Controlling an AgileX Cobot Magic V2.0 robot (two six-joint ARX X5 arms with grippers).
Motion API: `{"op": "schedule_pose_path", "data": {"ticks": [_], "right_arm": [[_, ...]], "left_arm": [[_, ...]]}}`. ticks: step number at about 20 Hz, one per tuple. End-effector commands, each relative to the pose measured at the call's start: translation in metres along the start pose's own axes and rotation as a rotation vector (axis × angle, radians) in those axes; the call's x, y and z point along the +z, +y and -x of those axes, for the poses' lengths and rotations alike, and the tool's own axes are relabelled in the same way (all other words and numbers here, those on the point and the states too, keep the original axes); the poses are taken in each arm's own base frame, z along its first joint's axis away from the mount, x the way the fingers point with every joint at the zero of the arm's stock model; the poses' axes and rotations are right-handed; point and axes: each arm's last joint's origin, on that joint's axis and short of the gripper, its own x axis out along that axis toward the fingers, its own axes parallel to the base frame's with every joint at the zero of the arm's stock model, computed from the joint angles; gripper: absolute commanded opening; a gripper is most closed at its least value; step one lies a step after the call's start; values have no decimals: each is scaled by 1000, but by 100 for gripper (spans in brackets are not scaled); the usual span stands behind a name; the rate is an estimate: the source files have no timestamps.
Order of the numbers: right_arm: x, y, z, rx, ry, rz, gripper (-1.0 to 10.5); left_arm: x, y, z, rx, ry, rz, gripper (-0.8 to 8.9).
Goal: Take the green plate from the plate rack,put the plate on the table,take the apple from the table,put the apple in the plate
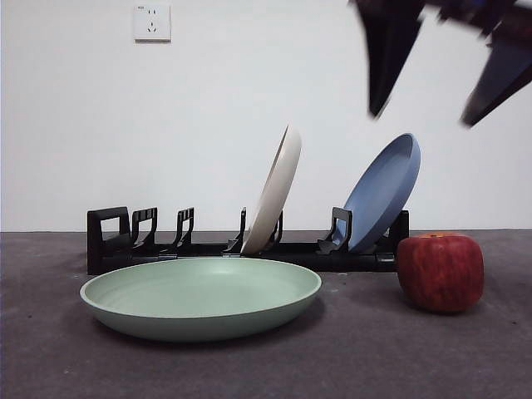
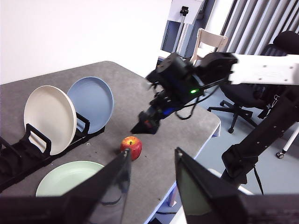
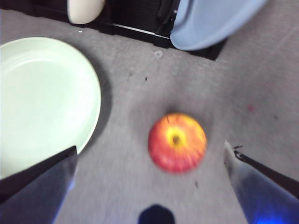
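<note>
Right now the green plate lies flat on the table, just in front of the plate rack, so I judge the first half done and the apple next. The apple stands upright on the table beside the rack's end, at about 3 o'clock from the plate and clear of its rim.

My right gripper hangs above the apple with its fingers spread wide and holding nothing. In the right wrist view the apple sits between the two fingers, a little toward 5 o'clock of centre, stem hollow facing up. It is blocky rather than long, so I see no favoured axis; a straight descent looks enough. The right arm is clearly the nearer one.

My left gripper waits well back, fingers parted and empty. Its view shows the right gripper poised high above the apple. The front view also shows the height gap between the dark fingertips and the fruit.
</note>
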Motion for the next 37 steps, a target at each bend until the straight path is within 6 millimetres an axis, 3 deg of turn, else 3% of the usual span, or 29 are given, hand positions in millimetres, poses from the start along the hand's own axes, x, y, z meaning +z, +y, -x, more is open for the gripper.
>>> {"op": "schedule_pose_path", "data": {"ticks": [1, 5, 8, 18, 19, 20, 23, 26, 30, 34, 37], "right_arm": [[2, -1, -21, -24, 39, 12, 548], [4, -13, -54, -60, 127, -14, 545], [4, -24, -71, 8, 197, -44, 545], [-5, -31, -109, 49, 344, -43, 530], [-6, -31, -111, 41, 350, -43, 499], [-6, -31, -111, 41, 351, -43, 395], [-5, -31, -111, 41, 348, -41, -14], [0, -31, -105, 41, 356, -43, -11], [24, -18, -70, 146, 280, -28, -11], [51, 20, -32, 389, 148, 48, -11], [57, 57, -25, 423, 17, 116, -12]], "left_arm": [[-1, 0, -1, -3, 3, 12, 157], [-1, 0, -1, -3, 3, 17, 157], [-1, 0, -1, -3, 4, 19, 157], [-1, 0, -1, -3, 3, 23, 157], [-1, 0, -1, -3, 4, 23, 157], [-1, 0, -1, -3, 4, 23, 157], [-1, 0, -1, -3, 3, 23, 157], [-1, 0, -1, -3, 3, 23, 157], [-1, 0, -1, -2, 4, 22, 157], [-4, 3, -2, 77, 36, 16, 157], [-12, 8, -7, 214, 126, 22, 157]]}}
